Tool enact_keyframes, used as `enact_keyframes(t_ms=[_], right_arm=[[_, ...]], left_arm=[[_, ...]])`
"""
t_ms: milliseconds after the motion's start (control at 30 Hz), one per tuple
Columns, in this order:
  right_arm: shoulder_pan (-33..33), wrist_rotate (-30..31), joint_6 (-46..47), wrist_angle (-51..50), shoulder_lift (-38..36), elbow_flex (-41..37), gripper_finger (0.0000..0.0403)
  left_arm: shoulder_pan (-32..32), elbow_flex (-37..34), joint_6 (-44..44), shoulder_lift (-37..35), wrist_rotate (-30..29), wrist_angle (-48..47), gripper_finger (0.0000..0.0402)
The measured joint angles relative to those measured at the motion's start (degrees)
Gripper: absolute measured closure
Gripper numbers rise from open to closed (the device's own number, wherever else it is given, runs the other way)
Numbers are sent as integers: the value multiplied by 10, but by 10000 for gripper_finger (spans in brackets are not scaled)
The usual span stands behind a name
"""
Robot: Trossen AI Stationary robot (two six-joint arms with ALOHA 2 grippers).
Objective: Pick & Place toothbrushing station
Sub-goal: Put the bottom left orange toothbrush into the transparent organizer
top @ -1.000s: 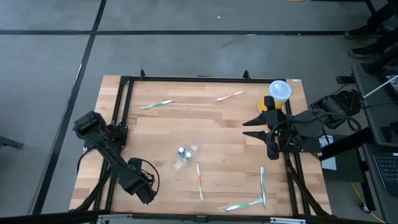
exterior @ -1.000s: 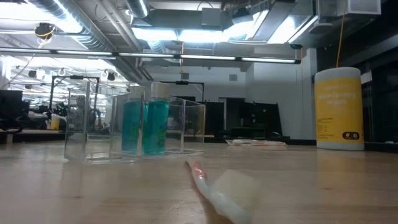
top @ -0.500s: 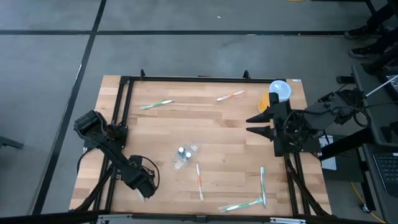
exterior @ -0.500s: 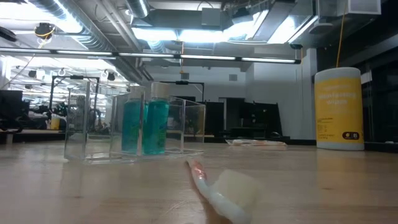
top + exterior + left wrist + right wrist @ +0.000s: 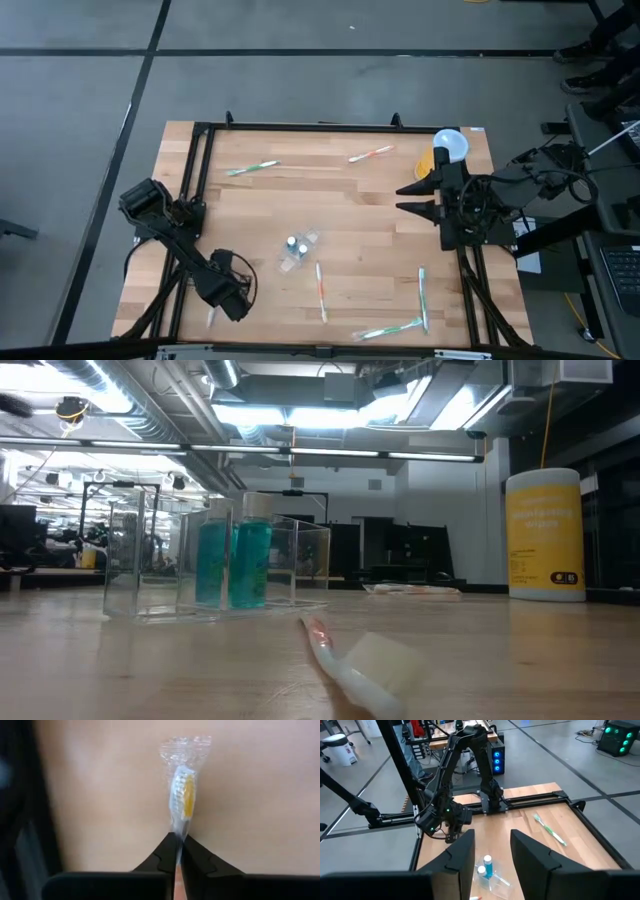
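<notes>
Clearly the left gripper (image 5: 176, 851) at the table's 8 o'clock corner is clenched on a wrapped toothbrush (image 5: 182, 795): light, stiff, its film slippery, best pinched mid-handle. Right gripper (image 5: 412, 199) waits released at 3 o'clock.

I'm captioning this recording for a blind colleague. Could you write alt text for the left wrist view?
The left pincer, fingers pressed together, grips the neck of a wrapped toothbrush with white and yellow bristles, seen from close up. The clear wrapper extends away from the fingertips over the light wooden table.
</notes>
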Motion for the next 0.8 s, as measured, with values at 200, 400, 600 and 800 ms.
enact_keyframes(t_ms=[200, 400, 600, 800], right_arm=[[0, 6, 0, 1, 0, 0, 275], [0, 9, 0, 2, 0, 0, 275], [0, 9, 0, 7, 0, 0, 275], [0, 18, -16, 15, 0, 0, 275]], left_arm=[[6, 27, 21, -35, -186, -16, 400], [26, 37, 40, -96, -358, -46, 400], [41, 37, 40, -157, -507, -85, 400], [35, 38, 52, -199, -761, -93, 400]])
